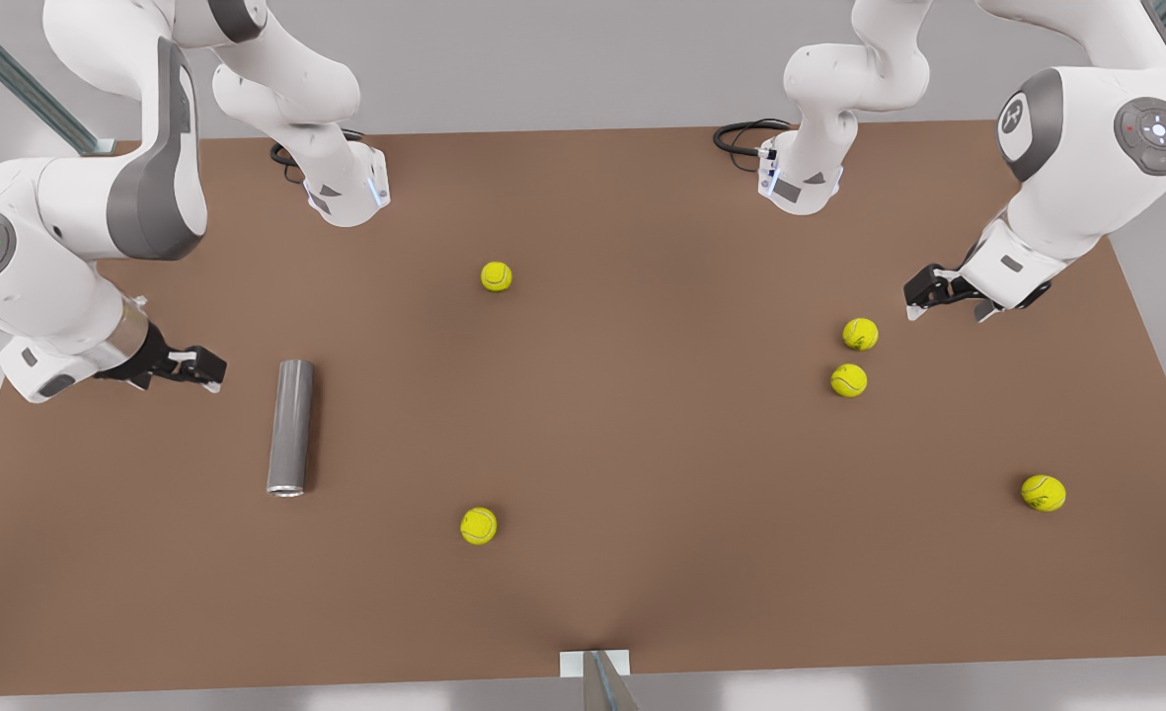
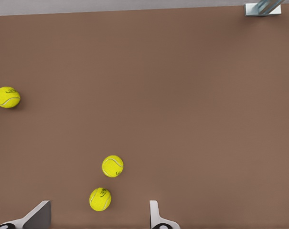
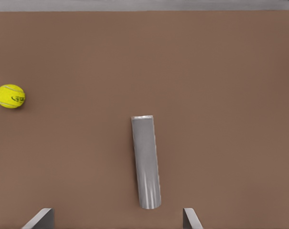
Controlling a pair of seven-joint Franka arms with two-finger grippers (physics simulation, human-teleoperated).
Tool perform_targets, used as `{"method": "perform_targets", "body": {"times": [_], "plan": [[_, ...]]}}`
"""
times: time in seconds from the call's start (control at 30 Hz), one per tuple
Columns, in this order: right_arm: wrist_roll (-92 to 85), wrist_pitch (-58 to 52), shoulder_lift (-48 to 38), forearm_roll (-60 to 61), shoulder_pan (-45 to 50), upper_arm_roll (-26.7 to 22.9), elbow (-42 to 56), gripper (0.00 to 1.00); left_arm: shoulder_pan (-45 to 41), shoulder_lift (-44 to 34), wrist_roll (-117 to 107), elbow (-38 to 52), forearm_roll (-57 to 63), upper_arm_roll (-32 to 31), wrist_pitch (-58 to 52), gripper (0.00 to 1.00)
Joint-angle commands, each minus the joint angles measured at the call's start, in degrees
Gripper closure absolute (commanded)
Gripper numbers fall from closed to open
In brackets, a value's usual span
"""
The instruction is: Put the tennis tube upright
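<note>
1. While it lies flat on its side on the brown table [image 1: 642, 415], the tennis tube [image 1: 291, 427] sits toward nine o'clock of the tabletop in the front view. Plain dark grey cylinder, smooth with a dull metallic sheen, a lighter silvery rim at the end nearer the camera. Whether anything is inside cannot be told.
2. Right gripper [image 1: 209, 372]: dark fingers on a white arm, at about ten o'clock of the tube, near its far end but apart from it. The right wrist view shows the tube [image 3: 146, 161] lying between two pale fingertips [image 3: 41, 218] spread wide; nothing is held.
3. Left gripper [image 1: 923, 301]: at three o'clock of the table, hovering just beyond two tennis balls. The left wrist view shows its fingertips [image 2: 37, 214] set wide apart with the nearer ball [image 2: 100, 199] between them, untouched.
4. Tennis balls, five, yellow, fuzzy, round, all loose on the table: one at twelve o'clock [image 1: 496, 276]; one at six o'clock [image 1: 478, 525]; a close pair at three o'clock [image 1: 860, 334] [image 1: 848, 380]; one at four o'clock [image 1: 1043, 492].
5. Table: flat, matte brown surface.
</note>
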Motion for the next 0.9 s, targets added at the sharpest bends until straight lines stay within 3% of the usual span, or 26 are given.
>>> {"method": "perform_targets", "body": {"times": [0.0,0.17,0.27,0.4,0.87], "plan": [[-10.26,1.54,-0.06,0.00,-0.01,0.01,0.00,0.00,0.74,-0.05,0.18,0.02,0.04,-0.01,0.06,0.00],[-10.00,2.42,12.95,-0.09,-3.17,-0.70,-2.90,0.00,0.74,0.04,0.18,0.02,0.04,-0.01,0.06,0.00],[-9.74,19.63,22.09,0.08,-3.00,-2.98,-7.55,0.00,0.74,0.04,0.09,0.02,0.04,-0.37,-0.02,0.00],[-9.91,23.51,20.69,0.17,-2.20,-2.98,-18.54,0.00,0.74,0.22,0.09,0.02,0.04,-0.45,0.06,0.00],[-10.18,23.42,20.68,0.26,-2.29,-2.98,-24.00,0.00,0.83,0.74,0.18,0.02,0.04,-0.45,-0.02,0.00]]}}
